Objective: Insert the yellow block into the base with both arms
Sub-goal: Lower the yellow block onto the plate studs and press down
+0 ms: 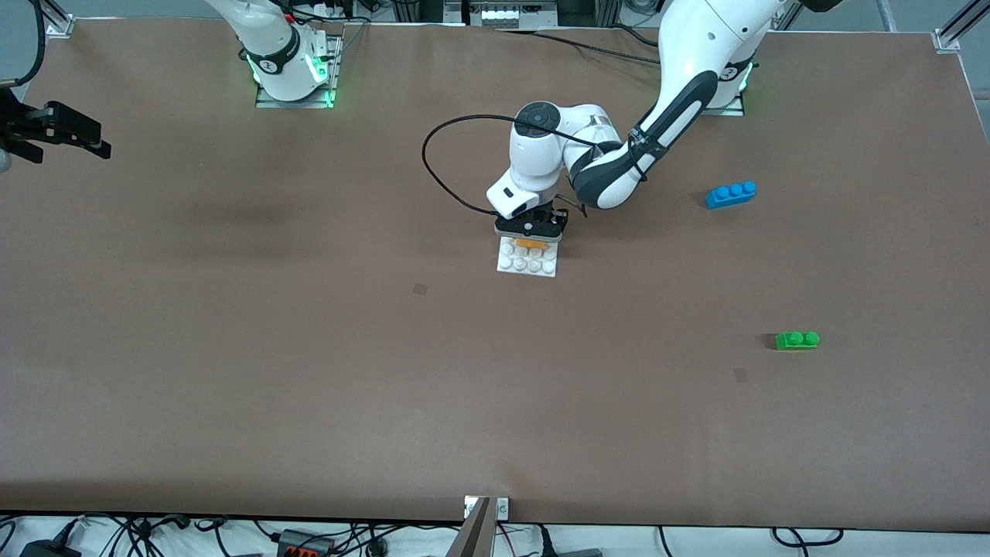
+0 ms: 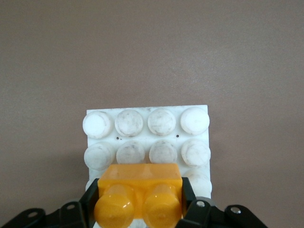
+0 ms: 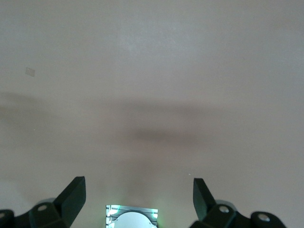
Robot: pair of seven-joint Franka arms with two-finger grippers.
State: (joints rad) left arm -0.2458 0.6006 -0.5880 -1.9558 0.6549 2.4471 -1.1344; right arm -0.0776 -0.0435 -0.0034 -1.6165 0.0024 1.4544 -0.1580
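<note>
The right hand hangs in the air over the right arm's end of the surface — fingers spread wide, gripping nothing, the arm waiting. At mid-surface the left arm bends down from its base, its hand clenched on the yellow block, which sits over the base at the edge rows farthest from the front camera. Toward the left arm's end lie a blue brick and, nearer the camera, a green brick — both well apart from the base.
</note>
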